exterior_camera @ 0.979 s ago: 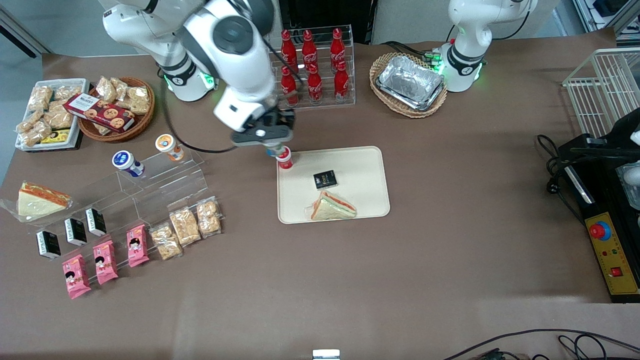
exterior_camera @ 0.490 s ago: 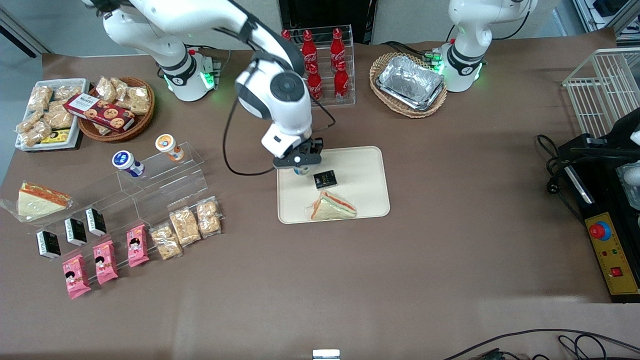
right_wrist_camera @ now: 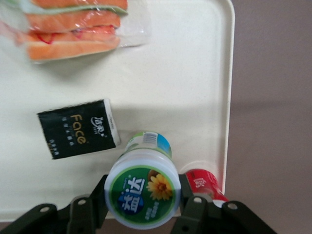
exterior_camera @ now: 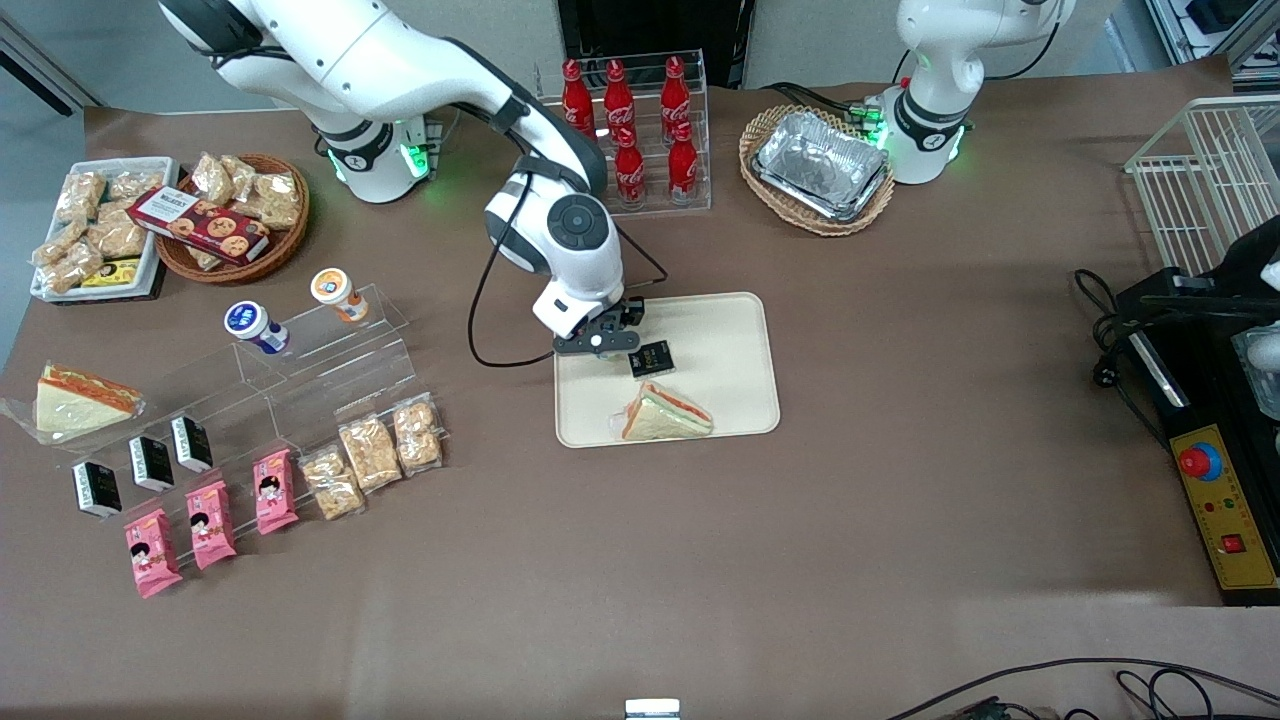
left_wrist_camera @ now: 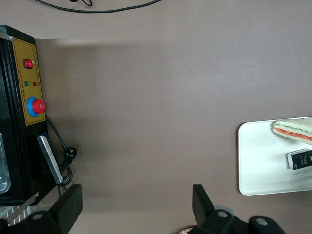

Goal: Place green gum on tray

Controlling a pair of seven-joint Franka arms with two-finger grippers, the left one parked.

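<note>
Gripper [right_wrist_camera: 143, 207] clamped on the green gum [right_wrist_camera: 143, 195], held low over the cream tray [exterior_camera: 720, 330], centre of the front view, beside the black packet [right_wrist_camera: 78, 128].

right arm: reaching forward, bent down | hand [exterior_camera: 598, 343]: low, fingers [right_wrist_camera: 192, 207] clamped on the green gum

Counted in view: five cola bottles [exterior_camera: 618, 92], four black packets [exterior_camera: 150, 462], three pink packets [exterior_camera: 210, 522], three gum bottles [exterior_camera: 245, 322] (one green gum [right_wrist_camera: 144, 195] clasped by the single gripper [exterior_camera: 598, 342] over the one tray [exterior_camera: 730, 330]), two sandwiches [exterior_camera: 665, 412], two wicker baskets [exterior_camera: 815, 215].
</note>
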